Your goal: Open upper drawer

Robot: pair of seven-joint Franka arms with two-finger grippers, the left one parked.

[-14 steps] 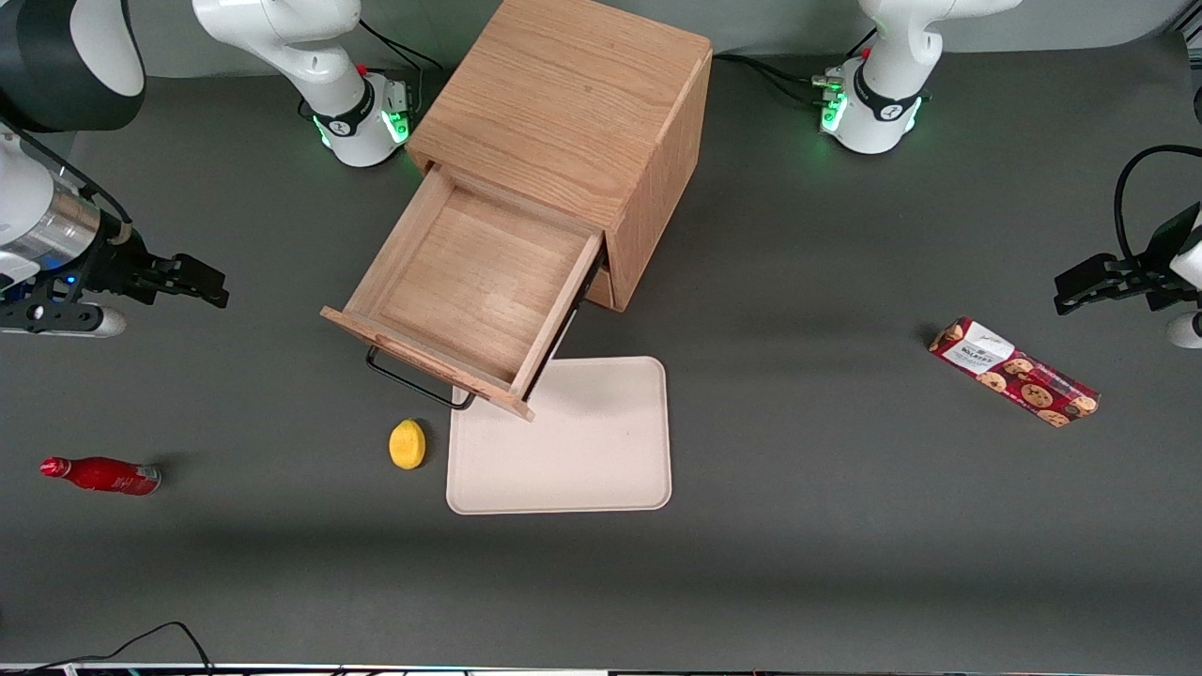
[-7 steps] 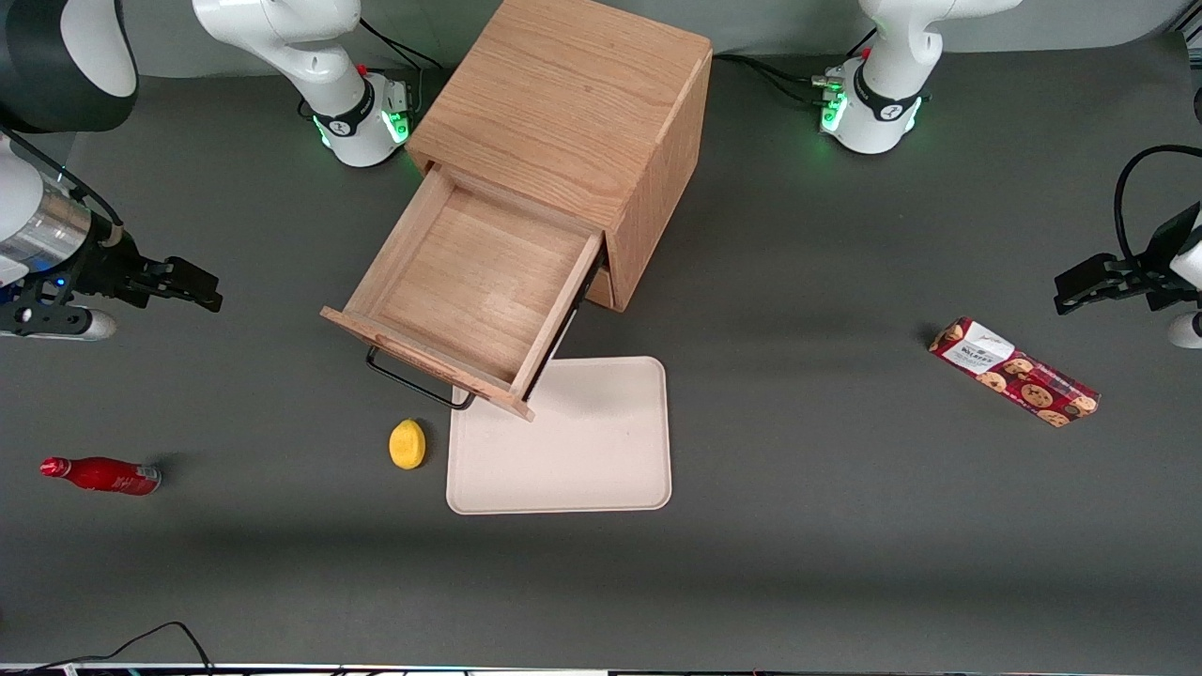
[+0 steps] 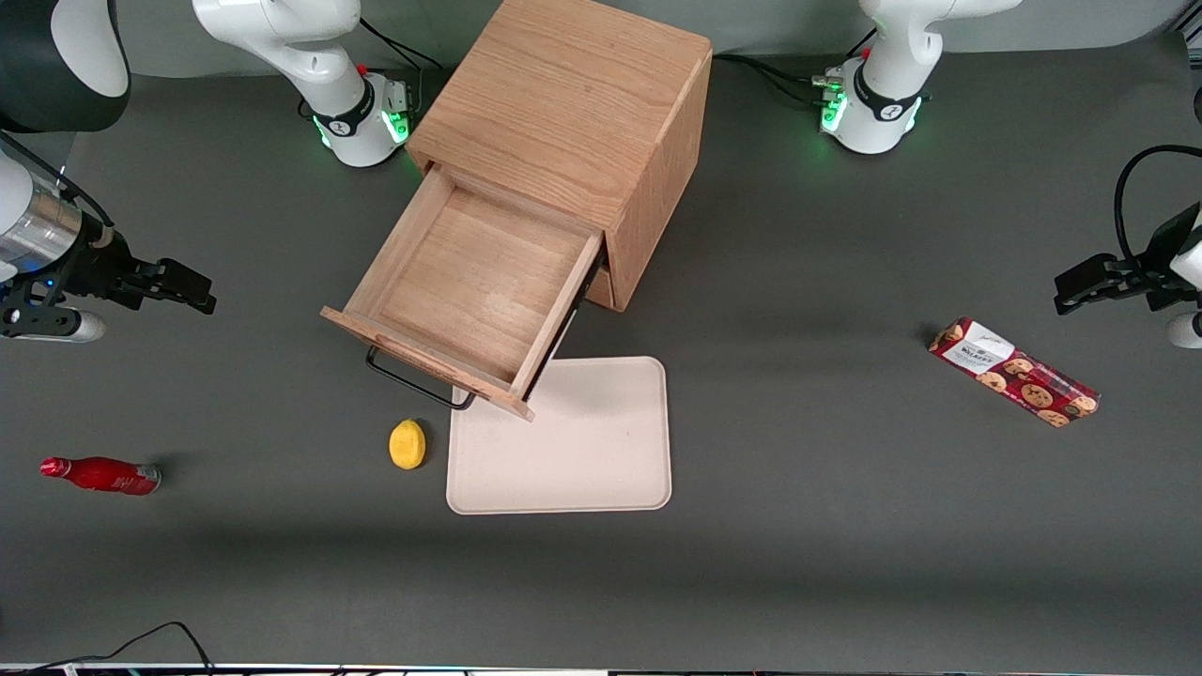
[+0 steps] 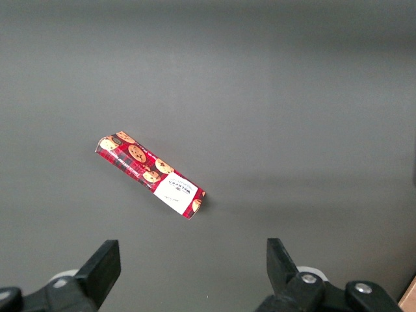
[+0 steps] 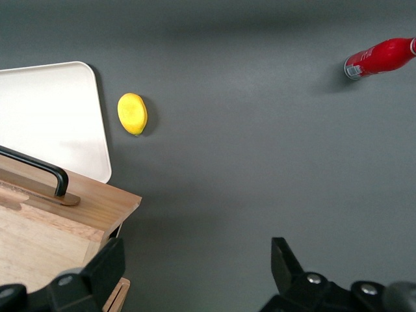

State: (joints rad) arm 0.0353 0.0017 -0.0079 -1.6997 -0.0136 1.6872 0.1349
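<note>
**Upper drawer stands pulled out, gripper off to the side**

The upper drawer (image 3: 470,291) sits drawn well out of the wooden cabinet (image 3: 573,103), a little above the middle of the front view. Its shallow light-oak tray is bare inside, the grain showing on the floor and side walls. A thin dark bar handle (image 3: 413,380) runs along the front panel, which overhangs one corner of the white tray (image 3: 582,451) lying on the table nearer the front camera. A yellow lemon (image 3: 407,443) rests just beside the tray.

The gripper (image 3: 192,291) hangs at the left edge of the front view, well apart from the drawer, toward the working arm's end of the table. Its two fingers (image 5: 286,260) are spread wide; it holds and touches nothing. A red bottle (image 3: 101,475) lies on its side nearer the front camera than the gripper.
</note>
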